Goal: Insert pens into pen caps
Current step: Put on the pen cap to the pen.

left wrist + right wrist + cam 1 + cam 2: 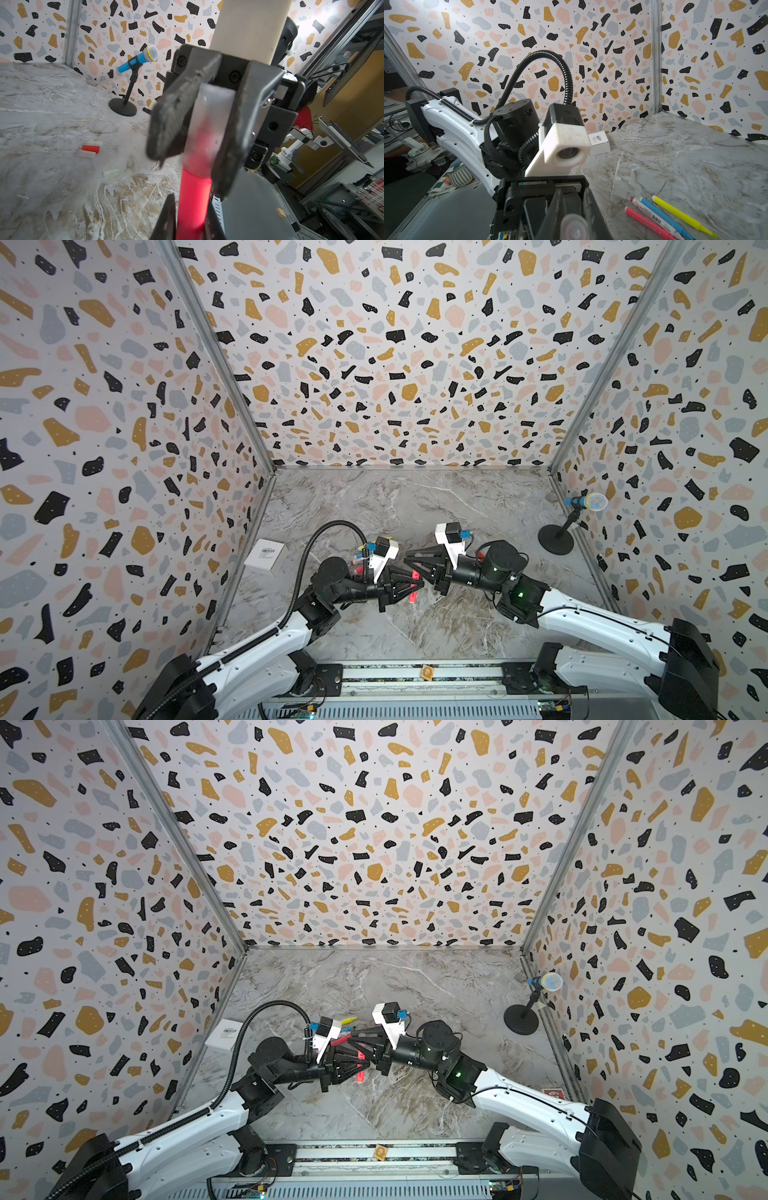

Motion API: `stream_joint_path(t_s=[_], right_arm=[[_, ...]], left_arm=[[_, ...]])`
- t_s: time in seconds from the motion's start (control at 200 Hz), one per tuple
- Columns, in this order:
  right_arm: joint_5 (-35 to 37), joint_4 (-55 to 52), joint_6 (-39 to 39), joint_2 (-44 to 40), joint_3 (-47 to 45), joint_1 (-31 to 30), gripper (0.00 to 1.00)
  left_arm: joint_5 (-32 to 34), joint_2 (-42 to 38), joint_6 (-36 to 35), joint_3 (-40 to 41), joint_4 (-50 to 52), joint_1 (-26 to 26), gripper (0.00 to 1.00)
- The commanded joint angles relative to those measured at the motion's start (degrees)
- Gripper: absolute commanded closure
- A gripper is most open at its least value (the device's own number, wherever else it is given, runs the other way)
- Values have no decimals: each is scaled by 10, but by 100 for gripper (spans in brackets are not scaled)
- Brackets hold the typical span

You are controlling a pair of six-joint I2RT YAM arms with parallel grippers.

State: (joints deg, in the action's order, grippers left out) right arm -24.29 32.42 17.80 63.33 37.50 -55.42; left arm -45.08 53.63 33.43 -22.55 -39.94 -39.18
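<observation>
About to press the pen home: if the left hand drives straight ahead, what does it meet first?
Likely the right hand, nose to nose, gripping the translucent cap over the held pink pen.

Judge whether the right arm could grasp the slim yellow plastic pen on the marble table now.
Probably not yet: the right end effector is shut on a translucent plastic cap over a bright pink pen. The yellow pen lies uncovered; only that grip hinders.

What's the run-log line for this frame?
stage: capping | left gripper: jaws shut on pink pen | right gripper: jaws shut on frosted cap, pen tip inside | table: four pens, loose caps
</observation>
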Motion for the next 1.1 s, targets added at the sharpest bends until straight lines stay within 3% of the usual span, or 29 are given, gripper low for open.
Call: stream_joint_path(t_s=[0.0, 0.461, 0.946, 1.096], right_arm=[[-217, -258, -91, 39, -94, -64, 100], [-174, -275, -94, 61, -93, -87, 100], [-227, -288, -109, 31, 0, -42, 100], [-249, -281, -109, 19, 22, -26, 80]], left_arm=[[190, -17, 137, -94, -310, 73, 100], [173, -20, 149, -96, -314, 89, 100], [153, -29, 111, -53, -243, 84, 100], [156, -35, 86, -29, -205, 75, 100]])
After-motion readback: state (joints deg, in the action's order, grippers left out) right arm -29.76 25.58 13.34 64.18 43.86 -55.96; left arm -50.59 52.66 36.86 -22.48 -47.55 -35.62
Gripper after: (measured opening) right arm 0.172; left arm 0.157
